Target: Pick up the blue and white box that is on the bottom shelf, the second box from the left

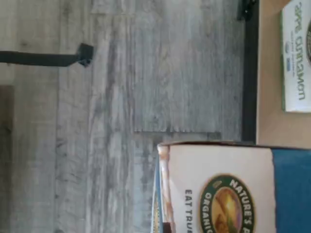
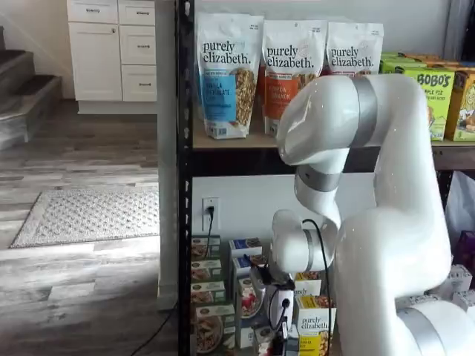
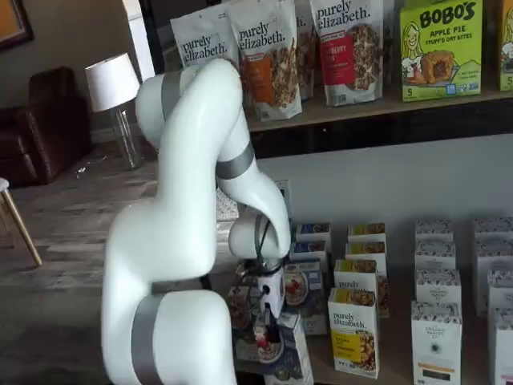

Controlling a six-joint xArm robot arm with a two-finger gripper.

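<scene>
Pincer (image 3: 268, 341) grips blue and white box (image 3: 280, 357), tilted off upright.

The bottom shelf (image 3: 401, 365) carries rows of small boxes running front to back. The arm (image 3: 192, 241) reaches down before its left rows. The blue and white box (image 3: 288, 357) sits tilted at the front edge, under the gripper (image 3: 268, 329). Granola bags (image 2: 286, 70) stand on the tier above.
</scene>
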